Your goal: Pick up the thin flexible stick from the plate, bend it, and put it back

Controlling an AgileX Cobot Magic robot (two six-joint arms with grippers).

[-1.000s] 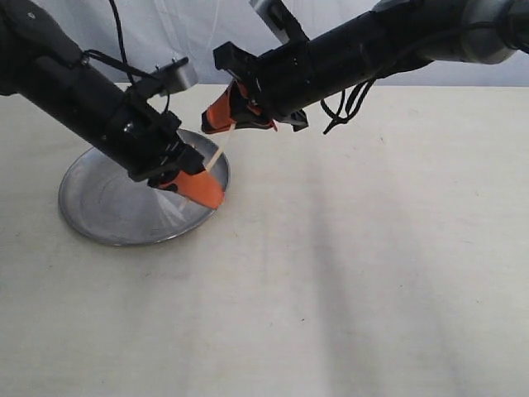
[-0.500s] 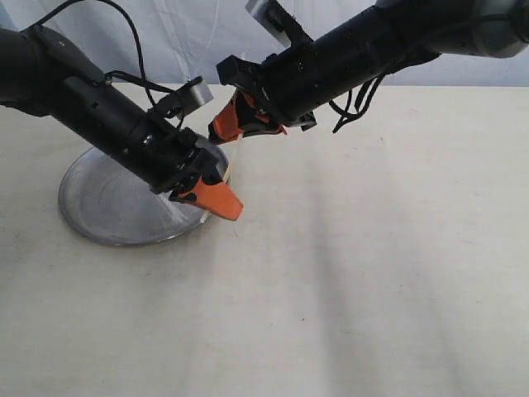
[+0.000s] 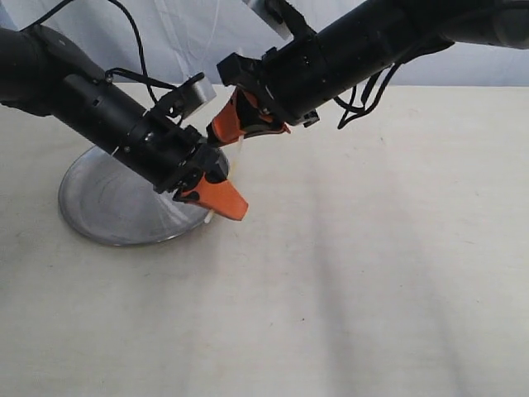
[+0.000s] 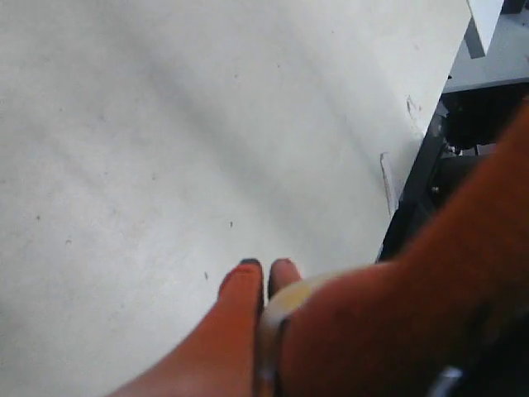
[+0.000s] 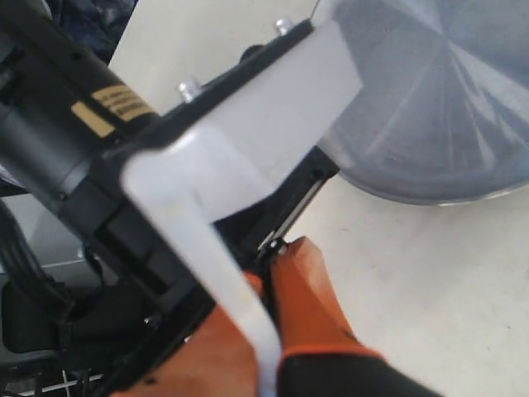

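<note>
The thin flexible stick [image 3: 237,153] is a pale strand held above the plate's right rim between my two orange-fingered grippers. My left gripper [image 3: 235,211] is shut on its lower end, and a short tip pokes out below the fingers. My right gripper [image 3: 215,131] is shut on its upper end, just above the left one. In the left wrist view the stick [image 4: 285,302] curves sideways out of the shut left gripper [image 4: 266,266]. The silver plate [image 3: 99,211] lies on the table under the left arm. The right wrist view shows the right gripper [image 5: 277,260] with a pale blurred band between its fingers, and the plate [image 5: 438,107] beyond.
A beige table [image 3: 372,273] stretches wide to the right and front of the plate. The two black arms nearly touch above the plate's right side. The left arm's pale camera bracket [image 5: 273,107] sits close in front of the right gripper.
My left gripper has shifted right and slightly down, past the plate's right rim. The right gripper has tilted a little. The two grippers stand about as far apart as before and the stick bows between them.
</note>
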